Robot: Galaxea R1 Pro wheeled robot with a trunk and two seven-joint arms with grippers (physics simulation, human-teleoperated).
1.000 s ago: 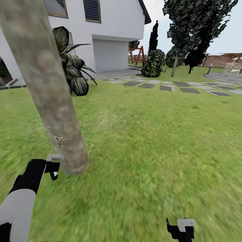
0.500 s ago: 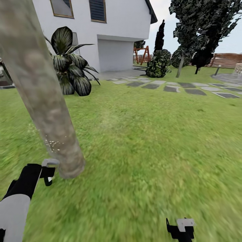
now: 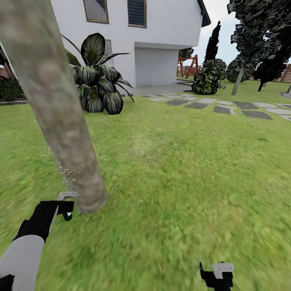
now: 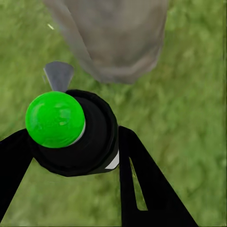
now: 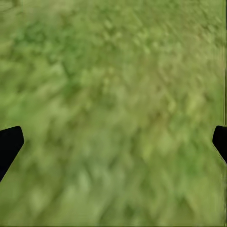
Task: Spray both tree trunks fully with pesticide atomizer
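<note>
the left tool (image 4: 75,156) is clamped on the pesticide atomizer (image 4: 78,135), whose cap dot (image 4: 55,119) shows bright green, with a grey nozzle (image 4: 58,75) aimed toward the base of the tree trunk (image 4: 113,38). in the head view the left tool (image 3: 64,204) sits just beside that mottled trunk (image 3: 56,105), where pale specks (image 3: 68,173) dot the bark. the right tool (image 5: 113,142) hangs with fingers apart over the lawn (image 3: 182,161). a striped-leaf plant (image 3: 97,81) and white house (image 3: 161,36) stand beyond.

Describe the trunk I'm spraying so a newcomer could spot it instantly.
On the lawn in front of the white house, find the leaning column at the head view's left. That tree trunk is mottled tan-grey, bare and pole-like, far thicker and nearer than the distant slim trunk.
</note>
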